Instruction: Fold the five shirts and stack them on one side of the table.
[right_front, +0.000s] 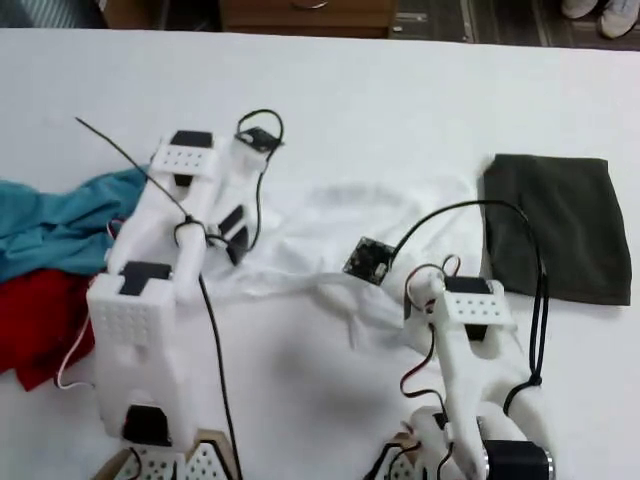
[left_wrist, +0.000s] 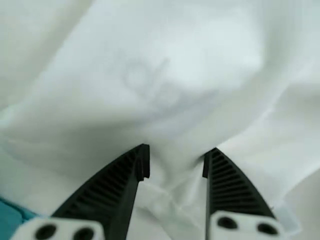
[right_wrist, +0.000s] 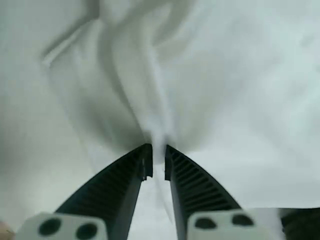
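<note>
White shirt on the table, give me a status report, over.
Right claw shut on a ridge of the crumpled white fabric shirt. Left claw open, astride a fold. Folded dark fabric shirt lies apart, not in the way.

Lay open along the far strip of the table (right_front: 400, 90), bare from side to side. Blocked at the left edge by the teal shirt (right_front: 50, 225) and red shirt (right_front: 35, 320), heaped touching beside the left arm (right_front: 150, 290). Blocked at the right edge by the folded dark shirt (right_front: 560, 225). Crossed mid-table by the rumpled white shirt (right_front: 330, 225). Hemmed around the right arm (right_front: 465, 330) by looping black cables (right_front: 541, 300). Lay bare in a near patch between the two arms.
</note>
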